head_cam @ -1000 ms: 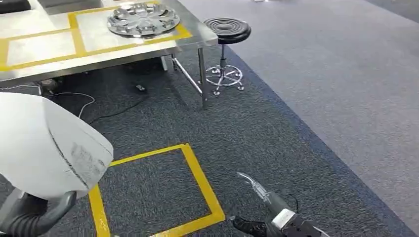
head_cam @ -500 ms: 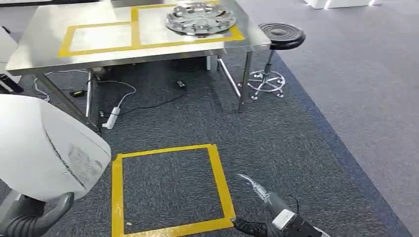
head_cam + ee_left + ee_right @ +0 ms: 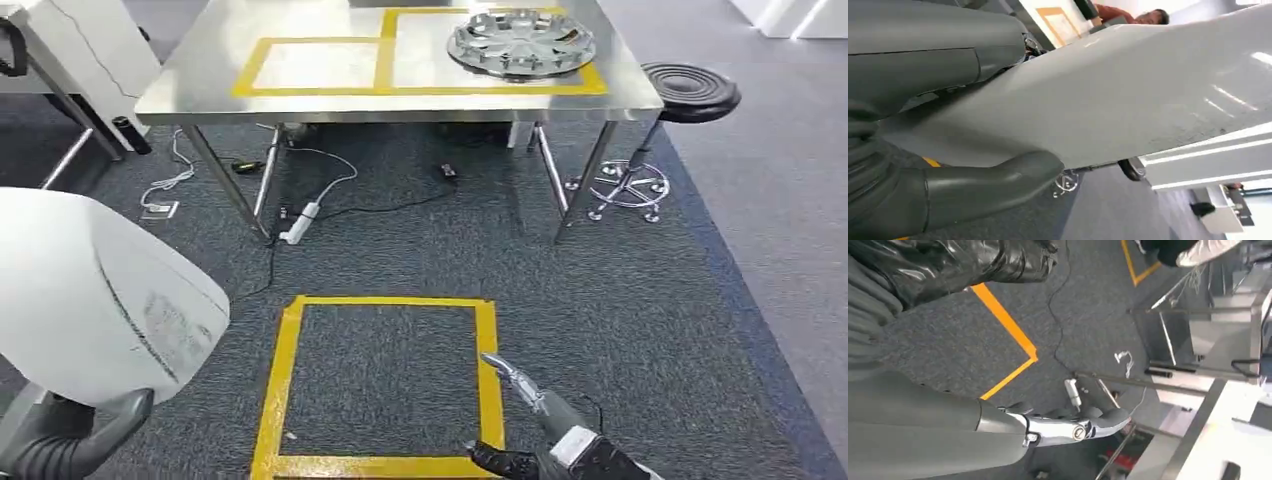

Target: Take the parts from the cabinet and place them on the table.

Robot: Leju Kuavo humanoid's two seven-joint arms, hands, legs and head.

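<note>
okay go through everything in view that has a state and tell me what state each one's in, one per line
white panel part: held up off the floor by the left hand
left hand: gripping the panel's edge
right hand: hanging low over the carpet, holding nothing
hubcap: lying flat inside the table's right yellow-taped box
left taped box: nothing in it
table: standing upright
black stool: upright beside the table, unoccupied

white part (image 3: pixel 90 300), silver hubcap (image 3: pixel 520 42), yellow-taped steel table (image 3: pixel 200 70).
</note>
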